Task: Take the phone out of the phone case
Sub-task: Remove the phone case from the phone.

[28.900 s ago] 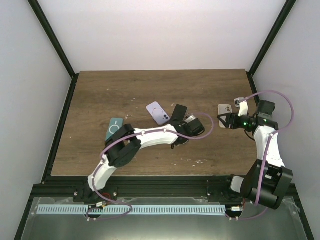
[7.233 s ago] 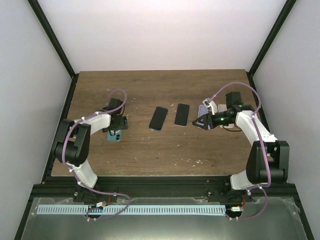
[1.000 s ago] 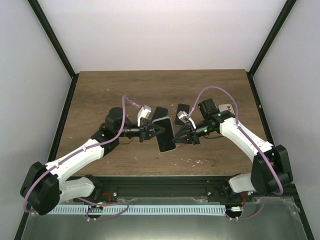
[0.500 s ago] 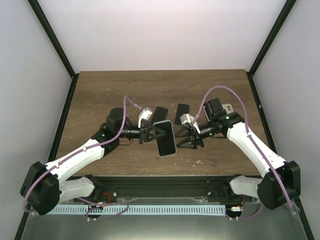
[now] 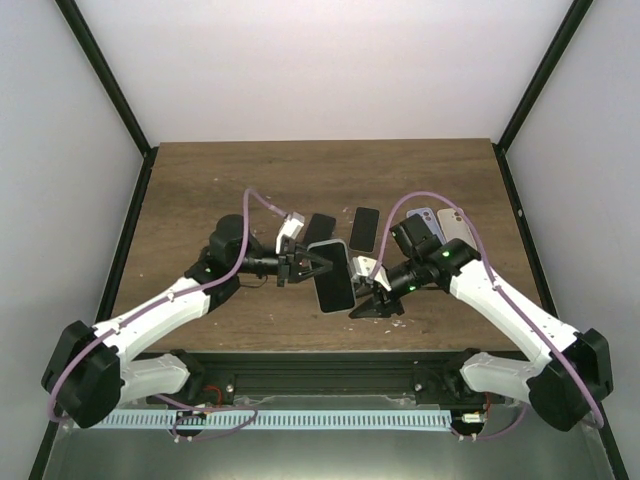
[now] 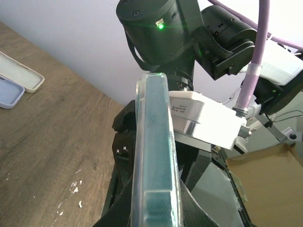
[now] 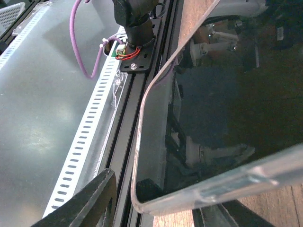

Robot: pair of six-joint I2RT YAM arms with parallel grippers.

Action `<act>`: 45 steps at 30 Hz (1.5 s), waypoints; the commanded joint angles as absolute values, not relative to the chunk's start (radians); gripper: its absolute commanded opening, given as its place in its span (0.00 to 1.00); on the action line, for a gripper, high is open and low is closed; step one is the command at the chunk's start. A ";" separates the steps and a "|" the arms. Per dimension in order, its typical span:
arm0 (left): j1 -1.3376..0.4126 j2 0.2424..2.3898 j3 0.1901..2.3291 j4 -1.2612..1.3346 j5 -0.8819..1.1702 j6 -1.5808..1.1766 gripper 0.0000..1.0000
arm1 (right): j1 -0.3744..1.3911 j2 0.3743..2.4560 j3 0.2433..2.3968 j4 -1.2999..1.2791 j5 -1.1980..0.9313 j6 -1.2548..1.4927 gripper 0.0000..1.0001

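**A:** Left tool (image 5: 303,266)?

**B:** Clamped tight on the left side of the clear plastic phone case (image 6: 140,142). It has a finger on each face. The black-screened phone (image 5: 331,278) is still seated inside, and the clear rim wraps its corner in the right wrist view.

**A:** Position?

**B:** Held up off the brown wooden table (image 5: 200,190), about mid-width and toward the near edge. The screen is tilted up at the overhead camera.

**A:** Right tool (image 5: 374,300)?

**B:** Just right of the phone, at its near right corner. The fingers are partly open with the case corner between them, and they have hold of nothing. I cannot tell whether a fingertip touches the rim.

**A:** Anything else on the table?

**B:** A dark slab phone (image 5: 320,226) lies flat just beyond the held one, partly hidden by it. A second dark slab phone (image 5: 364,228) lies flat just to its right. Further right, a lilac case (image 5: 421,217) and a cream case (image 5: 453,224) lie side by side, open side up in the left wrist view.
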State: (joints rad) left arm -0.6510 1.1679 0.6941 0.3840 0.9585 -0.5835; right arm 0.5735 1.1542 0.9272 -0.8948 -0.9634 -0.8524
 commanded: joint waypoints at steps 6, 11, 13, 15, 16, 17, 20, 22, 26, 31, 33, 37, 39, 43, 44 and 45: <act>-0.654 1.195 0.738 0.479 1.080 -0.587 0.00 | 0.584 1.112 0.990 -0.973 -0.945 -0.913 0.42; -0.653 1.218 0.752 0.495 1.101 -0.594 0.00 | 0.606 1.118 1.000 -0.988 -0.918 -0.926 0.42; -0.654 1.224 0.757 0.498 1.100 -0.594 0.00 | 0.626 1.121 0.996 -0.991 -0.896 -0.929 0.43; -0.654 1.227 0.757 0.503 1.100 -0.600 0.00 | 0.644 1.122 0.992 -0.988 -0.874 -0.930 0.43; -0.654 1.228 0.758 0.506 1.100 -0.601 0.00 | 0.650 1.121 0.991 -0.986 -0.865 -0.930 0.43; -0.653 1.229 0.759 0.507 1.100 -0.603 0.00 | 0.655 1.120 0.991 -0.984 -0.859 -0.928 0.43; -0.653 1.229 0.760 0.507 1.104 -0.607 0.00 | 0.661 1.113 0.989 -0.974 -0.842 -0.929 0.41; -0.653 1.231 0.763 0.503 1.112 -0.609 0.00 | 0.661 1.109 0.992 -0.968 -0.834 -0.934 0.35; -0.653 1.241 0.777 0.490 1.140 -0.608 0.00 | 0.664 1.103 1.009 -0.968 -0.819 -0.955 0.31; -0.656 1.276 0.773 0.611 1.216 -0.715 0.00 | 0.667 1.125 1.038 -0.955 -0.813 -0.995 0.29; -0.656 1.285 0.775 0.638 1.228 -0.746 0.00 | 0.672 1.142 1.053 -0.945 -0.816 -1.008 0.27; -0.656 1.275 0.780 0.636 1.237 -0.768 0.00 | 0.677 1.165 1.069 -0.920 -0.824 -1.038 0.26; -0.656 1.272 0.790 0.611 1.241 -0.765 0.00 | 0.678 1.175 1.077 -0.916 -0.829 -1.056 0.26; -0.656 1.272 0.799 0.602 1.252 -0.789 0.00 | 0.678 1.185 1.078 -0.895 -0.822 -1.090 0.25; -0.656 1.275 0.802 0.604 1.257 -0.798 0.00 | 0.678 1.182 1.070 -0.880 -0.814 -1.096 0.25; -0.656 1.277 0.804 0.608 1.260 -0.809 0.00 | 0.678 1.178 1.061 -0.865 -0.807 -1.103 0.25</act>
State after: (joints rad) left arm -0.6289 1.2858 0.7509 0.5526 1.1976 -0.7078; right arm 0.6678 1.1687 1.0271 -1.0225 -0.8639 -1.0283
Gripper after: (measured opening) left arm 0.092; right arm 0.254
